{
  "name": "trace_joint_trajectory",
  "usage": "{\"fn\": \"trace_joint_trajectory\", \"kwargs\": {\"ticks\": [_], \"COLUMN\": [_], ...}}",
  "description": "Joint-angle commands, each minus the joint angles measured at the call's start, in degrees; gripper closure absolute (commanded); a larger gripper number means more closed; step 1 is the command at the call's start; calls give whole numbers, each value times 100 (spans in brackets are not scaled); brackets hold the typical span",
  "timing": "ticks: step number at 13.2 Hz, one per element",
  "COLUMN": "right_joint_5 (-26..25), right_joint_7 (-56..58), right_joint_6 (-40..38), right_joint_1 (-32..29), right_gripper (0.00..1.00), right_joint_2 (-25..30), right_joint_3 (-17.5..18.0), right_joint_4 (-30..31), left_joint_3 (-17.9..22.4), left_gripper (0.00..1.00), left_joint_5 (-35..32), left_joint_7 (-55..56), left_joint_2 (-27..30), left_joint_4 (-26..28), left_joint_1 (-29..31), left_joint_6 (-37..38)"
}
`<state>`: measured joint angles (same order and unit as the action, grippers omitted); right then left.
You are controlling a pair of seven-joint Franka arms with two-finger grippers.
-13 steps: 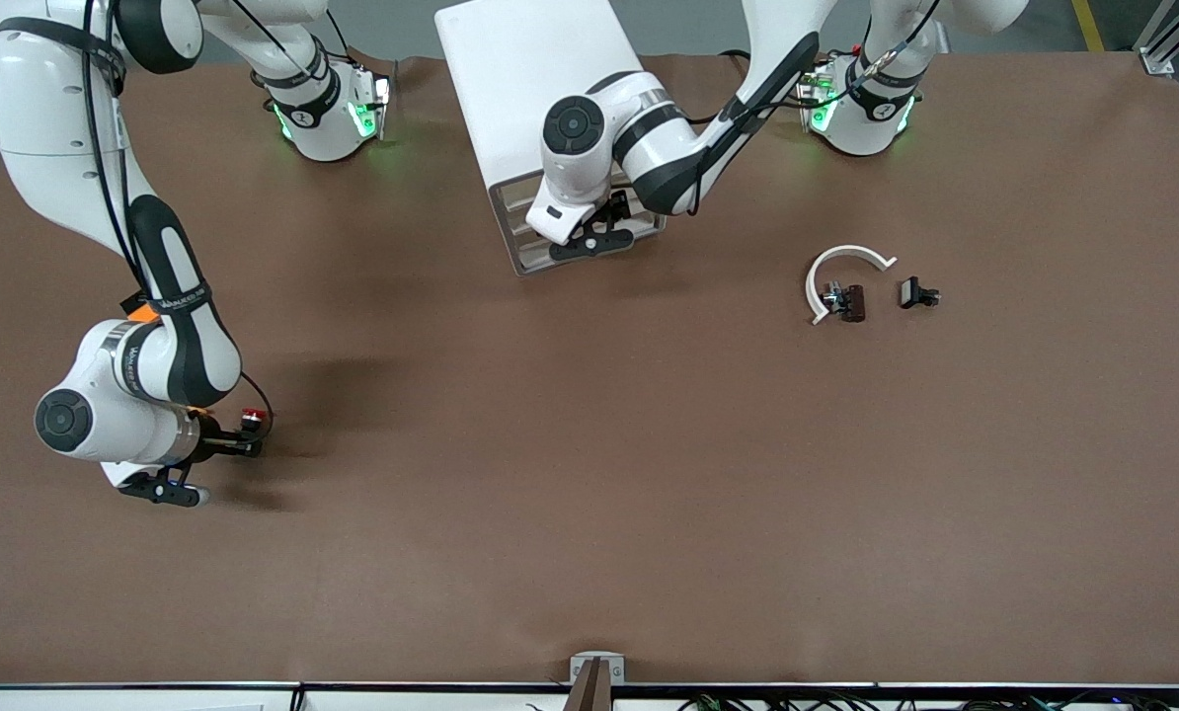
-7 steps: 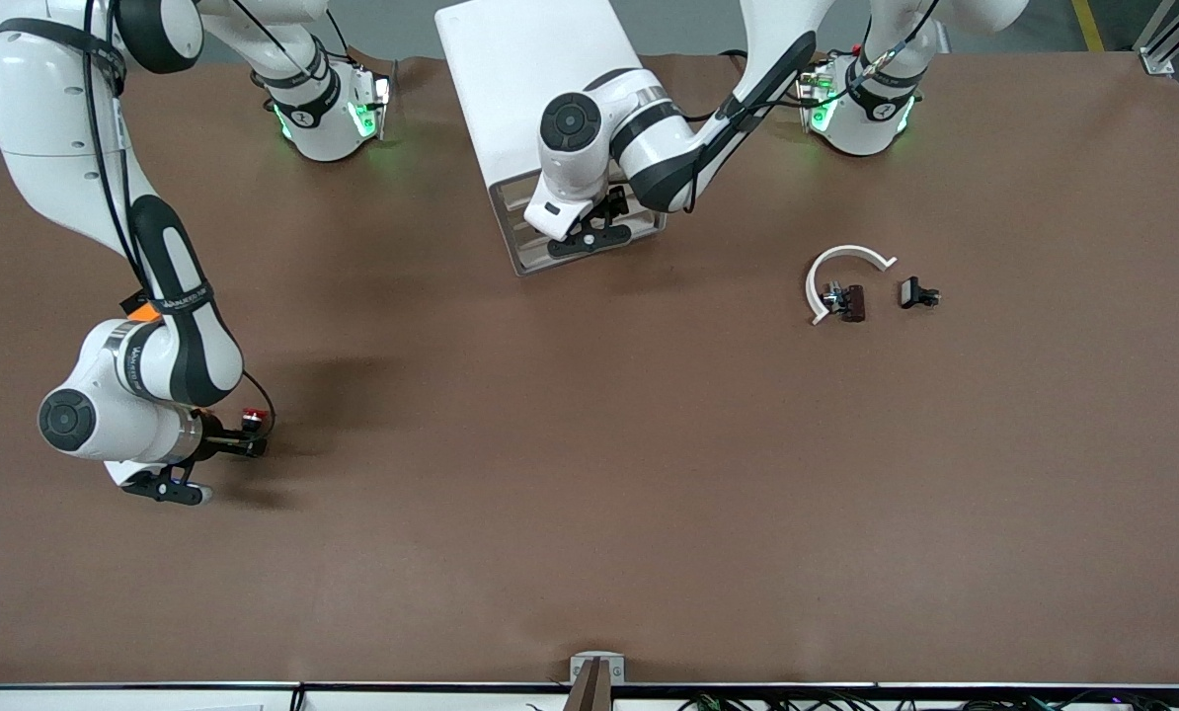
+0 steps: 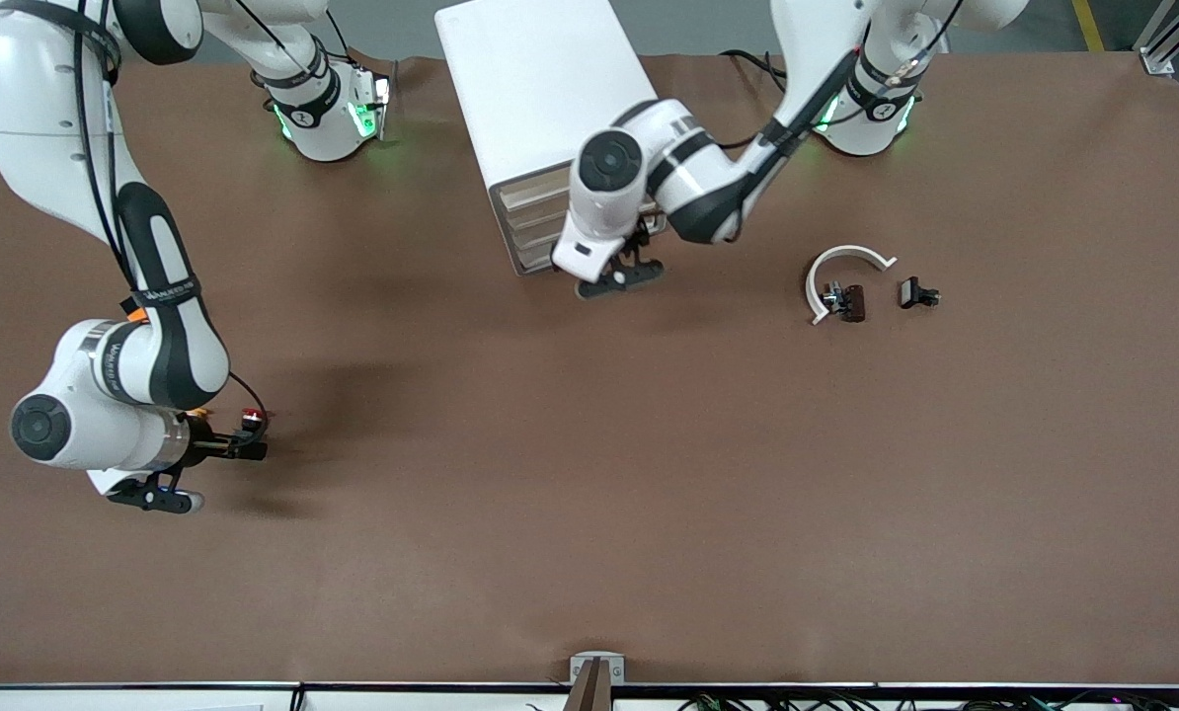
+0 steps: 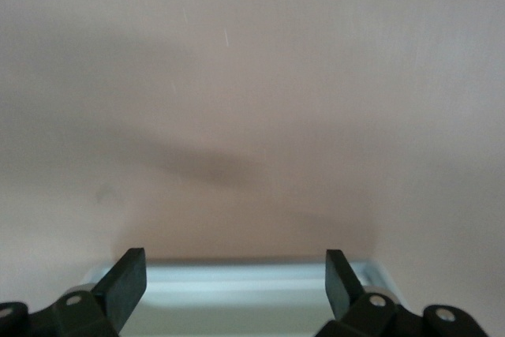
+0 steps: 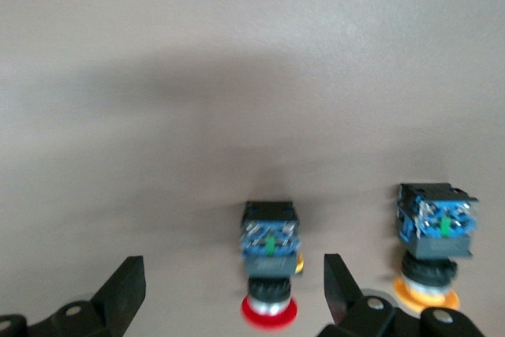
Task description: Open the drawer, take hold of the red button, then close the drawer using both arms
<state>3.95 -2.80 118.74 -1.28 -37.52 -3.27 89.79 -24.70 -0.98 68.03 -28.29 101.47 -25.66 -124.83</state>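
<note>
Front view first: at nine o'clock on the brown table (image 3: 589, 513) we see the right gripper (image 3: 216, 464) low over the surface at the right arm's end, its jaws spread and holding nothing. Our red-capped button (image 3: 251, 416) sits on the table just at its fingertips. From the right wrist view, this red-capped button (image 5: 269, 262) lies on the bare table between the two parted fingers (image 5: 124, 290), touching neither, with a yellow-orange-capped button (image 5: 432, 246) beside it, outside the gripper.

Toward twelve o'clock we find the white cabinet (image 3: 540, 89), its four cream drawer fronts (image 3: 530, 222) facing the front camera; all look pushed in, though the arm covers part of them. Our left gripper (image 3: 621, 276) hangs just in front of the lowest drawer. In the left wrist view its fingers (image 4: 126, 282) stand wide apart around nothing, with a pale white edge (image 4: 237, 293) between them over the table.

Toward two o'clock lie a white curved piece (image 3: 831, 272), a small dark part (image 3: 849, 302) touching it, and a small black part (image 3: 917, 293) just beside, near the left arm's end.
</note>
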Motion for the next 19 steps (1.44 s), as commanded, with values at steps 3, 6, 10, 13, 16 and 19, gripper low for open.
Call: {"fn": "trace_joint_trajectory", "kwargs": {"ticks": [3,6,10,13,16,19], "right_joint_5": [-96,-113,-489,-641,-658,-676], "right_joint_7": [-54,-54,43,113,658,641], "right_joint_6": [-789,-1325,-2135,-2311,-2312,-2714], "right_joint_1": [172,146,145,172,67,-21], "right_gripper": [0,0,0,0,0,0], "right_joint_2": [1104,1860,2555,2688,2680,2636], "right_joint_3": [20,11,-7,20,-33,-33], "right_joint_4": [-32,64,39,-5,-128,-530], "left_joint_3": [-52,-61,-61,-113,-96,613], "left_gripper": [0,0,0,0,0,0], "left_joint_5": [-147,-507,-895,-834,-650,-185], "left_joint_7": [-536,-572,-1089,-1764,-2845,-4022], "left_joint_2": [367,693,720,938,1404,2027], "left_joint_4": [-162,-389,-1539,-2007,-2008,-1868], "left_joint_1": [1246,1984,2408,2767,3145,2972], "left_joint_6": [64,501,1810,2585,2893,3463]}}
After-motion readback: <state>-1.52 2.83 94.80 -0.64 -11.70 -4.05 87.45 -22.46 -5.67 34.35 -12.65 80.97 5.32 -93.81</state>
